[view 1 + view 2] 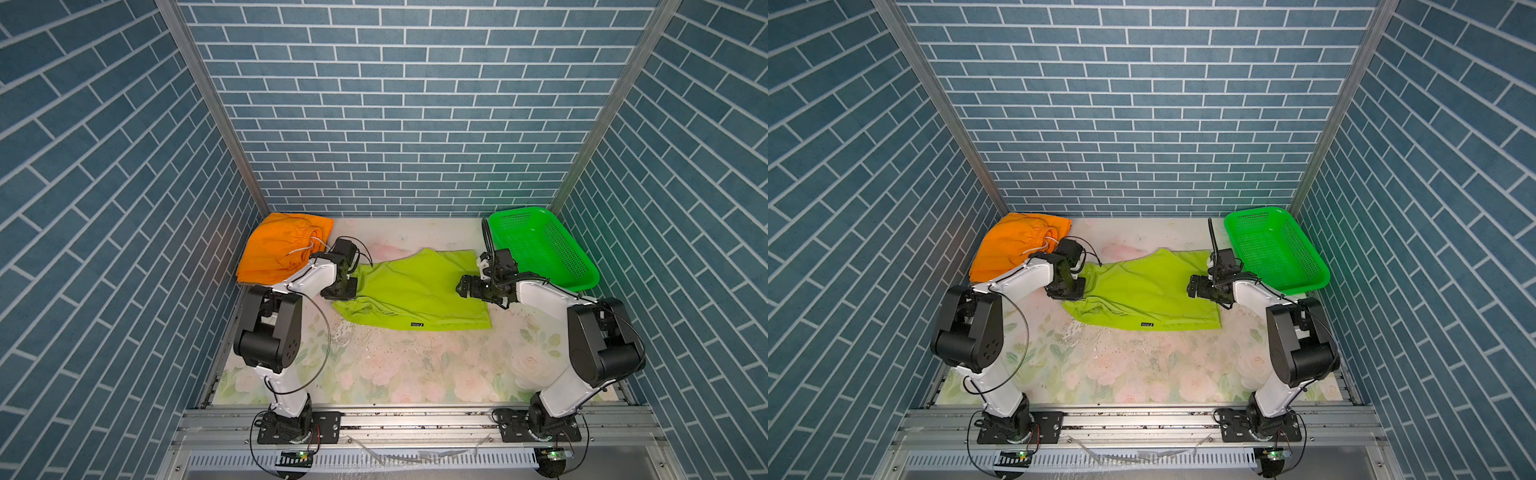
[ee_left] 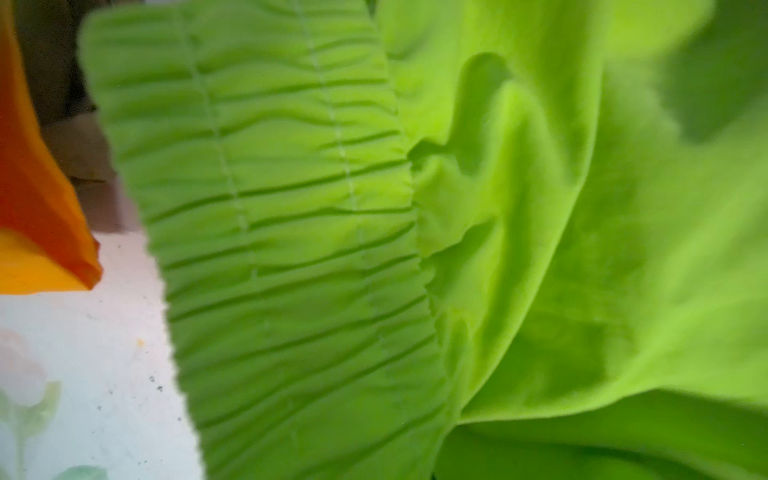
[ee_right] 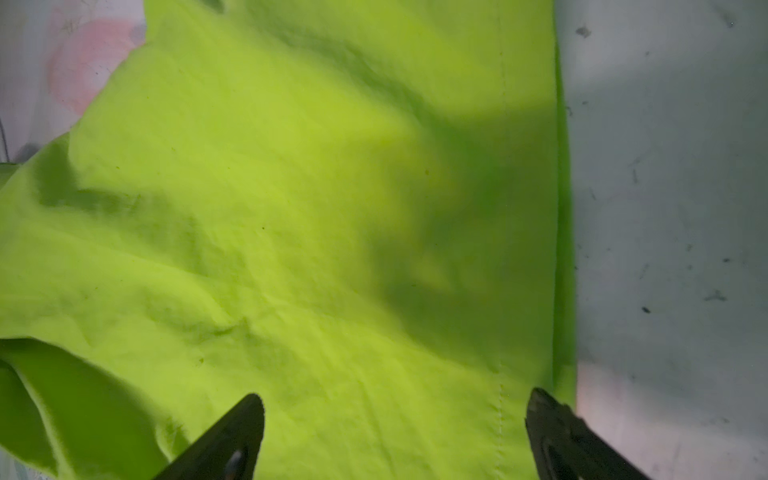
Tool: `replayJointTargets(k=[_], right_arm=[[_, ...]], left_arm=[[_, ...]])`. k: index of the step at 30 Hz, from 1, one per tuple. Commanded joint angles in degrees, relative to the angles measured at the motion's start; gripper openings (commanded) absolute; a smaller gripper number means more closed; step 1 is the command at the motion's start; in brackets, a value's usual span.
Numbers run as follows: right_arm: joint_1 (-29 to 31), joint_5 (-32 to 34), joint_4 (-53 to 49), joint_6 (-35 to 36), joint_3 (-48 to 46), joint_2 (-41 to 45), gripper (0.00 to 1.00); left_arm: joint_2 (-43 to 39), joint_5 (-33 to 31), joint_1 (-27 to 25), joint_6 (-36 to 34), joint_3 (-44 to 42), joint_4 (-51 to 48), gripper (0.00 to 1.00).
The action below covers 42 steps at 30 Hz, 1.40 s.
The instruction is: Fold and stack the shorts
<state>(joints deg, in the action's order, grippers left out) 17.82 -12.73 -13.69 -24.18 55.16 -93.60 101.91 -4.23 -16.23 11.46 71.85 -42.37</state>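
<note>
On the back half of the counter [image 1: 395,374]: lime shorts [image 1: 415,291], spread. My left fingers [image 1: 343,291] meet the waistband [image 2: 270,249], grip I cannot tell; my right fingers [image 3: 232,436] gape over the hem [image 3: 563,208]. Risk: pinching one layer may drag cloth askew.

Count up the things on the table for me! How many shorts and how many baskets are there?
Shorts: 2, the orange shorts and the lime green shorts
Baskets: 1, the green basket
Total: 3
</note>
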Motion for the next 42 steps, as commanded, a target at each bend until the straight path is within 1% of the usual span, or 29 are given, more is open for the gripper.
replayJointTargets(k=[1,3,6,9,13,14,19,23,25,29,32,34,36,38,40,42], right_arm=[[0.67,-0.02,-0.28,-1.54,-0.33,3.23,0.99],[1.36,-0.08,-0.37,-2.11,0.08,4.04,0.98],[3.8,-0.19,0.84,-4.09,0.26,5.34,0.99],[8.98,1.57,3.15,-6.33,1.1,4.65,0.98],[17.58,7.36,2.43,-5.9,5.41,-1.11,0.98],[19.35,9.67,2.23,-5.71,6.53,-2.9,0.99],[27.0,16.83,1.74,-4.61,10.5,-9.1,0.99],[32.69,20.56,2.29,-4.91,12.15,-13.46,0.98],[34.75,21.91,2.36,-5.0,12.49,-15.21,0.98],[37.95,25.66,-0.78,-3.14,15.03,-19.14,0.99],[38.58,26.91,-2.39,-2.44,16.12,-20.65,0.99],[38.4,26.89,-3.12,-2.22,16.3,-19.51,0.99],[37.79,26.9,-2.96,-1.55,15.51,-15.97,0.99],[36.15,26.42,-2.7,-1.28,13.95,-10.71,0.99],[32.87,24.47,-2.92,-2.33,11.63,-5.35,0.98],[28.33,21.36,-2.55,-3.97,8.19,-0.11,0.99]], left_arm=[[-1.11,-2.72,-1.74,-1.93,3.6,-5.67,0.0],[-1.06,-3.87,-2.83,-2.2,6.02,-8.02,0.0],[-0.9,-8.95,-5.29,-3.27,10.87,-12.36,0.0],[-1.0,-12.51,-7.86,-3.97,15.92,-15.96,0.0],[-1.41,-14.2,-10.16,-4.69,20.83,-18.63,0.0],[-1.48,-14.48,-10.58,-4.78,21.78,-19.25,0.0],[-2.36,-14.89,-11.4,-4.96,22.34,-19.75,0.0],[-2.81,-15.34,-11.37,-4.87,21.48,-19.25,0.0],[-3.09,-15.55,-11.44,-4.85,21.17,-18.93,0.0],[-3.16,-15.54,-11.39,-5.07,20.7,-18.13,0.0],[-2.98,-15.46,-11.37,-5.07,20.69,-18.03,0.0],[-2.88,-15.51,-11.38,-5.23,21.07,-18.22,0.0],[-2.77,-15.54,-11.41,-5.86,21.78,-18.77,0.0],[-2.6,-15.97,-11.41,-6.9,22.51,-19.3,0.0],[-2.23,-16.4,-11.4,-7.74,23.75,-20.34,0.0],[-1.74,-16.73,-11.69,-8.24,25.33,-21.53,0.0]])
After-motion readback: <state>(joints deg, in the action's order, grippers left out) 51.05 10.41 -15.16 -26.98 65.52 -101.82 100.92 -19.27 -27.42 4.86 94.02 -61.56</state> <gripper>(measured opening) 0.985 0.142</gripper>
